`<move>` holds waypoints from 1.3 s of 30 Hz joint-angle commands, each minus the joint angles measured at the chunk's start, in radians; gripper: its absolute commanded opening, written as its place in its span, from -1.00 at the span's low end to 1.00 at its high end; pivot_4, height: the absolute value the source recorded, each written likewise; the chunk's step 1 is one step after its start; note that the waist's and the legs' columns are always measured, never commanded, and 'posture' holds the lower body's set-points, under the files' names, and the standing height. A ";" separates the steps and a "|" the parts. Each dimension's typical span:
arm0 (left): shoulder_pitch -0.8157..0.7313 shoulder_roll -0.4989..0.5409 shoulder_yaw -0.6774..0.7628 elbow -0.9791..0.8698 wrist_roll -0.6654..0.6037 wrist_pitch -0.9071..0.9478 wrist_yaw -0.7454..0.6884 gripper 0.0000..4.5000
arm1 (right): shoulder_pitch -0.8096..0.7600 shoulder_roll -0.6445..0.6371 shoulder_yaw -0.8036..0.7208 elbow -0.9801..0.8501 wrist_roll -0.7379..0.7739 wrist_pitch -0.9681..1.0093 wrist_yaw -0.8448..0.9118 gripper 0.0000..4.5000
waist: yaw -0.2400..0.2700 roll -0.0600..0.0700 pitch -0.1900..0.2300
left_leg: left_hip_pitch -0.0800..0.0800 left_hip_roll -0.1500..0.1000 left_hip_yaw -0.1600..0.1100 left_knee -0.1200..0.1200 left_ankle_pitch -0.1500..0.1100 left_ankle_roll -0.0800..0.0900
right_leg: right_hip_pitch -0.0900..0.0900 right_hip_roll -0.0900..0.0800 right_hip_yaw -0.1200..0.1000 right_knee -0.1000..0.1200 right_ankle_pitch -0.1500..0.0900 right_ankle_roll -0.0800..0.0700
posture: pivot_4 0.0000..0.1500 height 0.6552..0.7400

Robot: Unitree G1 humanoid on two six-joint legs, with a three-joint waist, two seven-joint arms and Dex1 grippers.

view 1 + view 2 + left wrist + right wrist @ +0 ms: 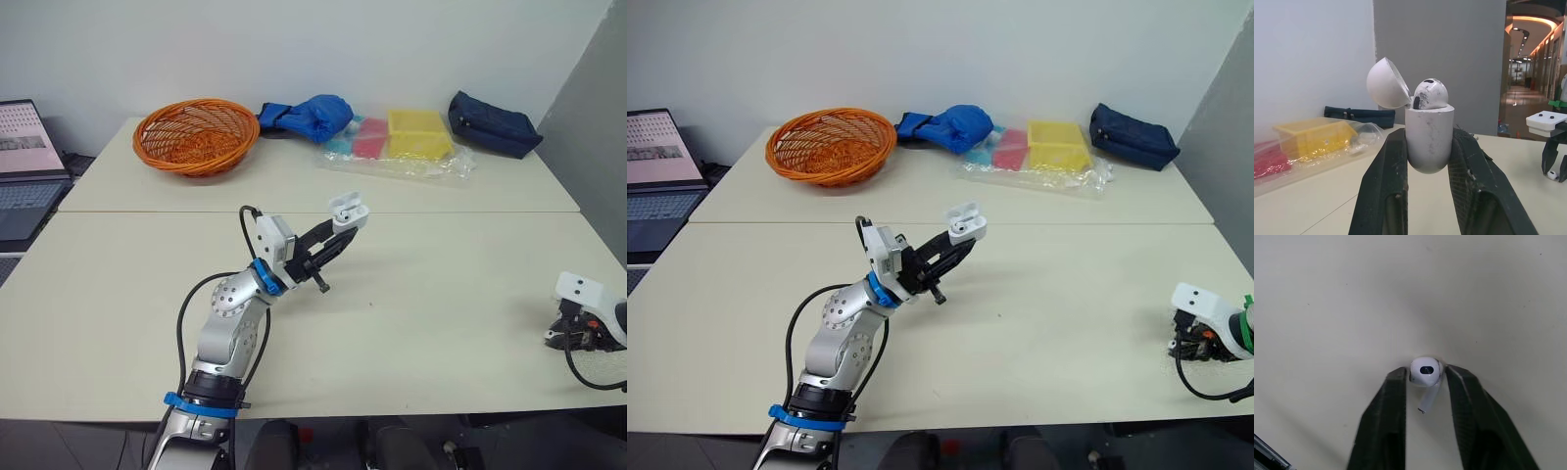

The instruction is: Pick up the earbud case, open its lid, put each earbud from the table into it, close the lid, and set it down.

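My left gripper (343, 230) is raised above the middle of the table, shut on the white earbud case (1429, 132), which it holds upright. The case's lid (1387, 83) is flipped open, and one earbud (1430, 93) sits in it with its head showing. At the table's right edge my right gripper (1425, 377) points down at the table top. Its fingertips (1398, 382) close on the head of a second white earbud (1425, 371) that lies on the surface. The same gripper (1193, 343) appears low over the table in the right eye view.
Along the back of the table are an orange basket (196, 135), a blue cloth bundle (309, 116), a clear bag of yellow and red boxes (416, 137) and a dark blue pouch (493, 123). A laptop (24, 166) stands at far left.
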 commanded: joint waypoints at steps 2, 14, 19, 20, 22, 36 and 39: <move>-0.011 -0.002 0.002 -0.042 -0.004 -0.005 0.005 -0.67 | -0.019 0.004 0.014 0.005 -0.017 -0.020 0.002 -0.81 | -0.001 0.000 0.000 | 0.000 0.000 0.000 0.000 0.000 0.000 | 0.000 0.000 0.000 0.000 0.000 0.000 | 1.00 1.00; -0.002 -0.010 -0.002 -0.040 0.000 -0.012 0.008 -0.67 | -0.294 0.457 -0.184 -0.527 0.373 0.353 -0.303 -0.81 | -0.013 0.000 0.001 | 0.001 0.000 -0.004 -0.001 0.000 0.000 | -0.001 0.003 0.000 0.005 0.000 0.000 | 1.00 1.00; -0.013 -0.014 -0.001 -0.024 -0.002 -0.015 0.001 -0.67 | -0.476 0.772 -0.273 -0.663 0.485 0.361 -0.591 -0.81 | 0.003 0.001 0.001 | -0.002 -0.001 -0.004 -0.001 0.000 0.000 | -0.002 0.001 -0.001 0.004 0.000 0.000 | 1.00 1.00; -0.014 -0.014 0.000 -0.023 -0.003 -0.015 -0.001 -0.67 | -0.487 0.798 -0.288 -0.682 0.507 0.376 -0.622 -0.81 | 0.007 0.002 0.001 | -0.004 0.000 -0.004 -0.001 0.000 0.000 | -0.002 0.001 -0.002 0.002 0.000 0.000 | 1.00 1.00; -0.015 -0.013 0.001 -0.021 -0.005 -0.015 -0.005 -0.67 | -0.494 0.823 -0.288 -0.718 0.539 0.398 -0.661 -0.81 | 0.015 0.002 0.001 | -0.009 -0.001 -0.005 0.000 0.000 0.000 | -0.006 -0.001 -0.003 0.000 0.000 0.001 | 1.00 1.00; -0.034 -0.016 -0.001 -0.027 -0.021 0.004 -0.013 -0.67 | -0.379 0.903 -0.129 -0.753 0.531 0.339 -0.802 -0.81 | 0.002 0.002 0.001 | -0.014 -0.003 -0.003 0.000 0.000 0.001 | -0.012 -0.003 -0.002 0.003 -0.001 0.003 | 1.00 1.00; -0.032 -0.016 -0.002 -0.033 -0.022 0.007 -0.013 -0.67 | -0.369 0.896 -0.118 -0.747 0.525 0.320 -0.804 -0.81 | 0.001 0.002 0.001 | -0.013 -0.003 -0.003 0.000 0.000 0.001 | -0.011 -0.003 -0.002 0.004 -0.001 0.003 | 1.00 1.00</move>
